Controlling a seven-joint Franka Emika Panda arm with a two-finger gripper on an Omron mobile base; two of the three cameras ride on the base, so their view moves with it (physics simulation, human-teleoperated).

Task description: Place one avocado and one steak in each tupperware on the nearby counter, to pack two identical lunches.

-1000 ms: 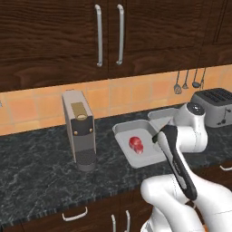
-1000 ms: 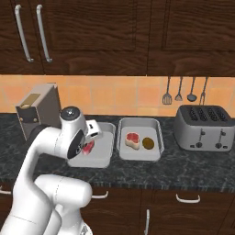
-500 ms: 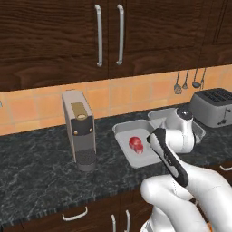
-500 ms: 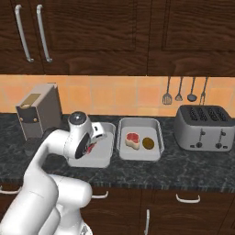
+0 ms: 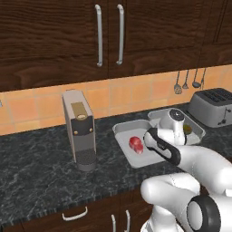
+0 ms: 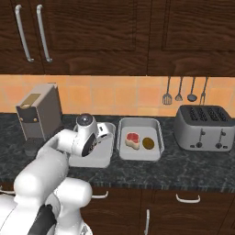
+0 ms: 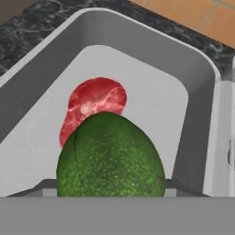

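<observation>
On the dark marbled counter, far left, a tall grey coffee machine stood upright against the orange tiled wall, well apart from the trays. To its right lay the first tupperware, a shallow light-grey tray, with a red steak lying flat on its floor, toward the left side as the left base view showed it. The white arm reached over this tray from the front, and the gripper hung just above the tray's right part, tilted down toward the floor.

In the hand view an avocado sat right at the bottom, where the finger tips would rise; it was so close to the camera that it hid the tips themselves. It sat between the jaws, which were closed around it, and it hung above the tray's floor. The steak lay just beyond it on the floor, part of it covered by the avocado.

Just beside, to the right, the second tupperware sat almost touching the first. It held another steak on its left and a dark avocado on its right, near each other.

Farther right a silver toaster stood on the counter, and utensils hung on the wall above it.
</observation>
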